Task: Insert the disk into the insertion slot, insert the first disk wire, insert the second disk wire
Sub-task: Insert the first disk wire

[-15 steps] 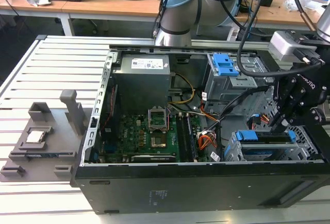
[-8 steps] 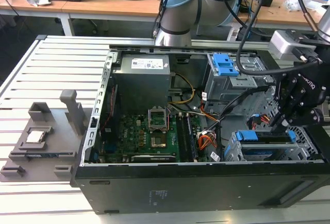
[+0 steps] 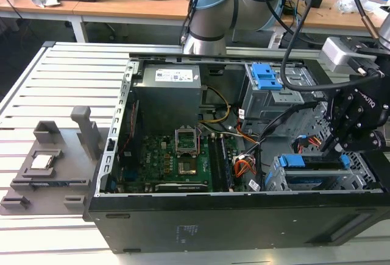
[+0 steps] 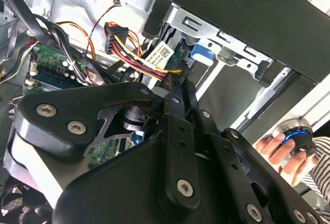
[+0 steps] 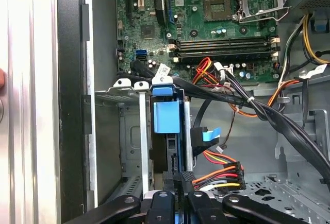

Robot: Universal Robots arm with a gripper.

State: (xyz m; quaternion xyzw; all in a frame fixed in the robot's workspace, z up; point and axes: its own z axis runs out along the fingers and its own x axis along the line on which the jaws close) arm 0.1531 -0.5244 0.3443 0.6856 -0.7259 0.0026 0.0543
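Two-finger gripper (image 5: 181, 178) closed to a narrow pinch on the connector end of the red, orange and yellow disk wire (image 5: 221, 175). Directly ahead of the fingertips, close by, the disk (image 5: 166, 118) sits seated in the insertion slot (image 5: 126, 86).

Exterior overlooks case (image 3: 213, 216) — wrist views close on insertion slot (image 5: 129, 91).

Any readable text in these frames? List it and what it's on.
Nothing quotable.
Power supply label, exterior view: too small to read.
White cable tag, in both wrist views: barcode-like print, blurred.
Gripper body, exterior view: white lettering, partly hidden, unclear.
Circuit board markings, first wrist view: too small.
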